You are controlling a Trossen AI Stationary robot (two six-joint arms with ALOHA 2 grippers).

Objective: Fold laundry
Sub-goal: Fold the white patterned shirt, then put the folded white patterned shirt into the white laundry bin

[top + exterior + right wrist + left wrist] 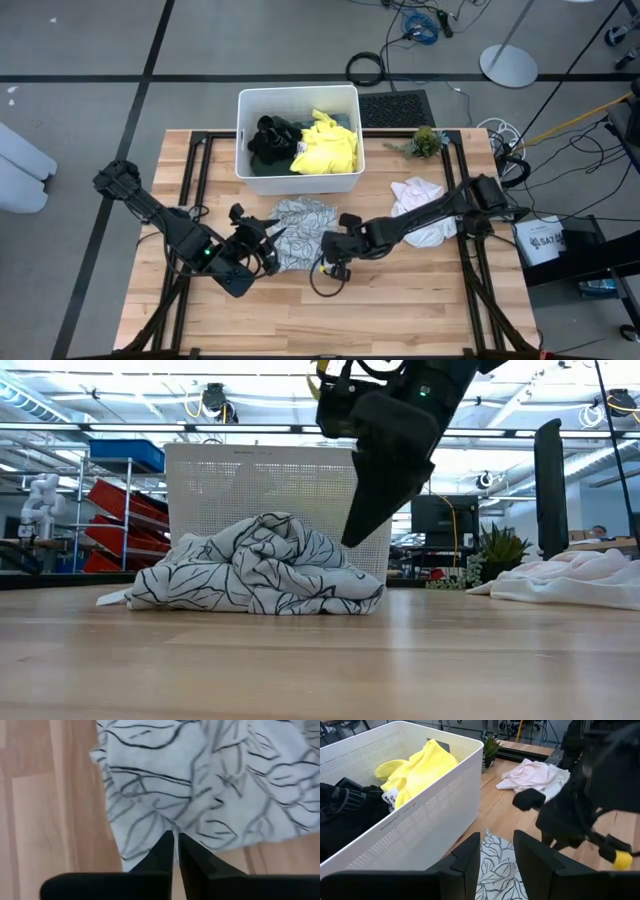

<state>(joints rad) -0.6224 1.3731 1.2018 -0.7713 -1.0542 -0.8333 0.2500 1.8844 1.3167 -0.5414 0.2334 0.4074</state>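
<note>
2 grippers flank the patterned garment (300,232) on worktop (420,300): right gripper (175,851) fingers shut, holding nothing; left gripper (496,862) fingers part-open, empty.

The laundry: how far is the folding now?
Nothing looks folded yet. The patterned cloth lies crumpled on the table, with the right pincer shut at its edge and the left pincer open beside it. The yellow and black garments wait in the bin; a pale cloth lies unfolded.
</note>
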